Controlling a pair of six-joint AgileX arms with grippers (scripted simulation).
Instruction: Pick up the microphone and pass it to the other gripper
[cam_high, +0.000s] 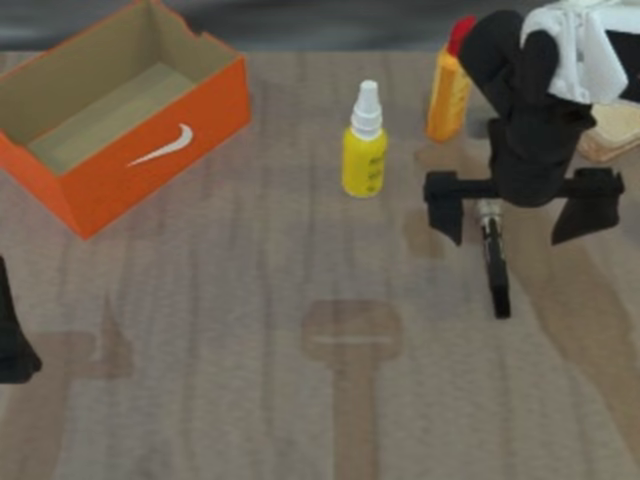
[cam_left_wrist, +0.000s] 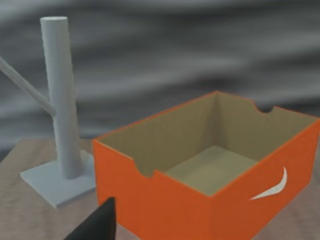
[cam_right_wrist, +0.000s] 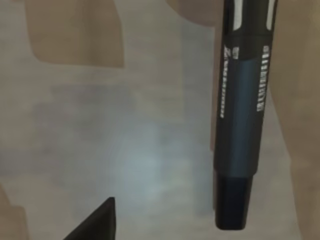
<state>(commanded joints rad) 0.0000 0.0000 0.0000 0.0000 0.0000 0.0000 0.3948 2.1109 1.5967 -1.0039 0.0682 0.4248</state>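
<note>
Two fingers of the right gripper (cam_high: 520, 205) stand wide apart over the microphone (cam_high: 495, 268), which lies on the table (cam_high: 250, 400) at the right, likely to straddle its handle, while the left gripper (cam_high: 12, 340) waits at the left edge, fingers unclear.

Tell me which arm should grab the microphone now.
Right. The right hand hangs open directly over the microphone, fingers straddling its head end. The left hand sits at the table's far left edge, on the near side of the orange shoebox.
</note>
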